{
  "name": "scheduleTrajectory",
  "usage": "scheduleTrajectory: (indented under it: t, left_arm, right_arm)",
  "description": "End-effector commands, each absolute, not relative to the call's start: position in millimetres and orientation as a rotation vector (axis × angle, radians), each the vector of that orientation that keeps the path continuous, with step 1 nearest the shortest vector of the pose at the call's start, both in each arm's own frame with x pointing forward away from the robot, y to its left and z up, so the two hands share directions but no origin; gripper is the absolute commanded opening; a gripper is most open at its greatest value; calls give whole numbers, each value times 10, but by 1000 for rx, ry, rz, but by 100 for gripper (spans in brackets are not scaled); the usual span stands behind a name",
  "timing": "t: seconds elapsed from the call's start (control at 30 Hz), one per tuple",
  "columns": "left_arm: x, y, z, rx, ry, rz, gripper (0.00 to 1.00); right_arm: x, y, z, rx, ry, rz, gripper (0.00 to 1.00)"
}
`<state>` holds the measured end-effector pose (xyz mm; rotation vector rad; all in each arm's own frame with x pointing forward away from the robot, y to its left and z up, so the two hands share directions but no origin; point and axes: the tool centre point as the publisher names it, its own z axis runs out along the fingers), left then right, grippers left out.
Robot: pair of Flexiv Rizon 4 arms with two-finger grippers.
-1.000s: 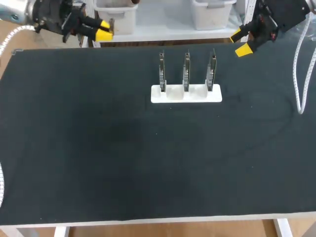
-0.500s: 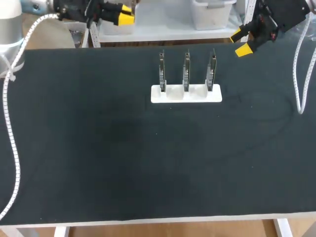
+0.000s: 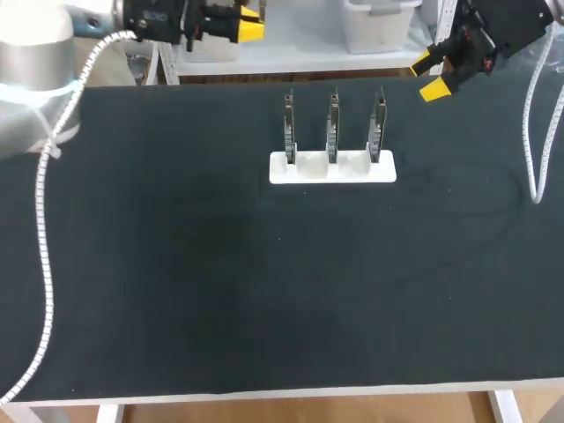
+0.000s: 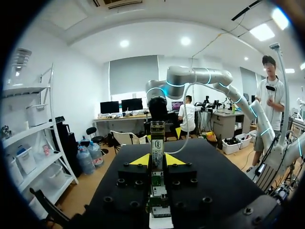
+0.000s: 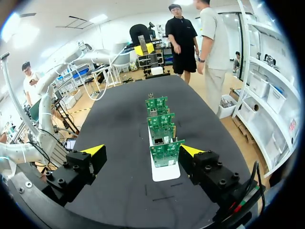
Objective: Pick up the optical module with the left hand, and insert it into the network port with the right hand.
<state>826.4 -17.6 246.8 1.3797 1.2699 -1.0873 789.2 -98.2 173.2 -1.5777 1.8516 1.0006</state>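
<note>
In the left wrist view the optical module (image 4: 157,143), a slim metal-and-green stick, is pinched between the yellow tips of my left gripper (image 4: 157,160), which is shut on it. Seen from the head view, the left gripper (image 3: 244,24) hovers past the table's far edge, left of the rack. Three green circuit boards (image 5: 162,131) with network ports stand upright in a white holder (image 3: 332,168) at the table's far middle. My right gripper (image 3: 430,76) hangs open at the far right; in its own view the right gripper (image 5: 143,151) has the boards straight ahead of its fingers.
The black table mat (image 3: 194,264) is bare around the white holder. A white spiral cable (image 3: 41,220) trails from my left arm over the left side. Another white cable (image 3: 533,132) hangs by the right edge.
My left arm has swung rightward along the table's far edge, still holding the module. The right arm and the boards have not moved.
</note>
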Motion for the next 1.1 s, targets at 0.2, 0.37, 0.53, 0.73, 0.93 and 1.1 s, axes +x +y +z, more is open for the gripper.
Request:
scheduleTrajectory:
  t: [0.2,0.37,0.53,0.73,0.93,1.1]
  left_arm:
    - [8202,-492,2311,1359,1316,-1053,0]
    - [8194,-681,2254,1334,1304,-1084,0]
    - [8198,-838,2182,1292,1311,-1131,0]
    - [8214,-1013,2188,1290,1279,-1148,0]
    - [8224,-1134,2149,1296,1268,-1162,0]
    - [8201,-1254,2126,1303,1264,-1191,0]
  right_arm:
    - [7859,-982,1736,-1573,1853,993,100]
    - [7859,-982,1736,-1573,1853,993,100]
    - [7859,-982,1736,-1573,1853,993,100]
    - [7859,-982,1736,-1573,1853,993,100]
    - [7859,-982,1736,-1573,1853,993,100]
    - [7859,-982,1736,-1573,1853,993,100]
